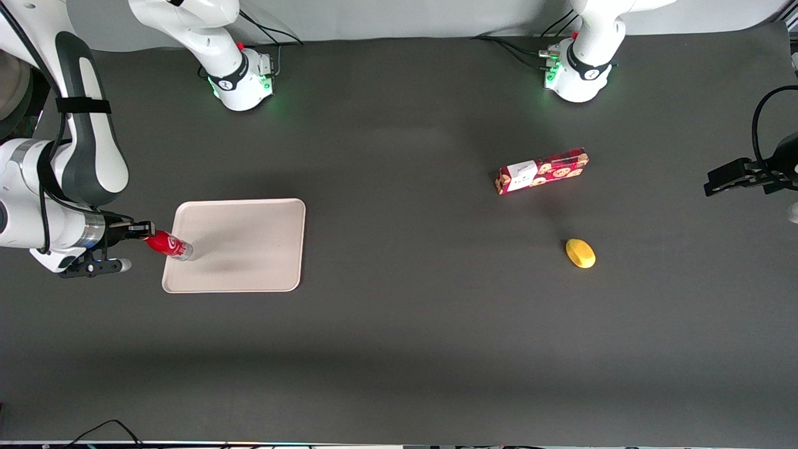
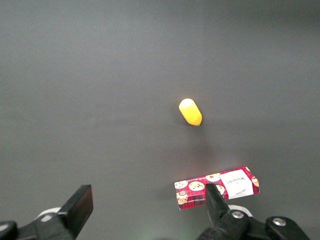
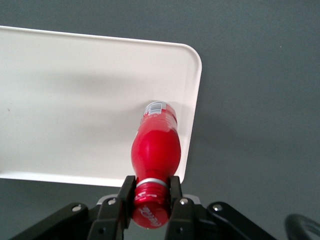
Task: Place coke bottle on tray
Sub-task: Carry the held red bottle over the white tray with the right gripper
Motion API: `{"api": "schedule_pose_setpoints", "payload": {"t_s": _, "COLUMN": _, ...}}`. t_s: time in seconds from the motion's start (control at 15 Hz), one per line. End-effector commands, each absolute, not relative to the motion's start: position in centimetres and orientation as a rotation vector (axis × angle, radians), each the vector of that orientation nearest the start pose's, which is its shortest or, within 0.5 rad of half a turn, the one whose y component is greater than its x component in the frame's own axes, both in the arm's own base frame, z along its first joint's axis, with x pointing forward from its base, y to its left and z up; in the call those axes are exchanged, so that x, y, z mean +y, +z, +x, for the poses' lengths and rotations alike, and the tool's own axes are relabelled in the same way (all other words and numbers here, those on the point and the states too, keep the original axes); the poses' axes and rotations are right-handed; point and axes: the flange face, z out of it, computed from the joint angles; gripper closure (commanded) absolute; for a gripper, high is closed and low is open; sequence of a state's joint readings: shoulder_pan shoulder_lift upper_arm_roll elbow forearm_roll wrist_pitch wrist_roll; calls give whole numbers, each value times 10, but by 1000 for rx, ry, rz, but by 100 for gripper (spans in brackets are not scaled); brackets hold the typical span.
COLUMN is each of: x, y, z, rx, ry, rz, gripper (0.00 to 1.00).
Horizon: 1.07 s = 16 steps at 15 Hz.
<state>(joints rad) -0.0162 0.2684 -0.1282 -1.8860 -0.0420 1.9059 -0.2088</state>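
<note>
My right gripper [image 1: 144,231] is shut on the red cap of the coke bottle [image 1: 168,245], a small slim red bottle. The bottle hangs tilted, its silvery base over the tray's edge at the working arm's end. In the right wrist view the fingers [image 3: 176,192] clamp the cap and the bottle [image 3: 156,147] points down at the tray [image 3: 75,100] near its rounded corner. The tray [image 1: 249,243] is large, flat and beige-pink with a low rim. I cannot tell whether the base touches it.
A long red cookie box [image 1: 541,171] and a yellow lemon-like object [image 1: 580,253] lie toward the parked arm's end of the table. Both also show in the left wrist view, the box [image 2: 216,187] and the yellow object [image 2: 190,111].
</note>
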Motion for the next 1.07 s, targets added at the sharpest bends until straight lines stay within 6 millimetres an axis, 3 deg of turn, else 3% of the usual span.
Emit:
{"api": "schedule_pose_setpoints", "payload": {"t_s": 0.0, "x": -87, "y": 347, "z": 589, "rx": -159, "ry": 387, "rz": -3123, "gripper": 100}}
{"api": "schedule_pose_setpoints", "payload": {"t_s": 0.13, "x": -87, "y": 342, "z": 590, "rx": -160, "ry": 392, "rz": -3123, "gripper": 95}}
{"api": "schedule_pose_setpoints", "payload": {"t_s": 0.27, "x": -88, "y": 336, "z": 591, "rx": -158, "ry": 400, "rz": -3122, "gripper": 82}}
{"api": "schedule_pose_setpoints", "payload": {"t_s": 0.4, "x": -88, "y": 334, "z": 591, "rx": -158, "ry": 402, "rz": -3122, "gripper": 53}}
{"api": "schedule_pose_setpoints", "payload": {"t_s": 0.53, "x": -89, "y": 334, "z": 591, "rx": -153, "ry": 402, "rz": -3122, "gripper": 13}}
{"api": "schedule_pose_setpoints", "payload": {"t_s": 0.6, "x": -89, "y": 334, "z": 591, "rx": -142, "ry": 401, "rz": -3122, "gripper": 0}}
{"api": "schedule_pose_setpoints", "payload": {"t_s": 0.8, "x": -88, "y": 347, "z": 592, "rx": -130, "ry": 373, "rz": -3130, "gripper": 0}}
{"api": "schedule_pose_setpoints", "payload": {"t_s": 1.0, "x": -88, "y": 409, "z": 604, "rx": -135, "ry": 286, "rz": -3144, "gripper": 0}}
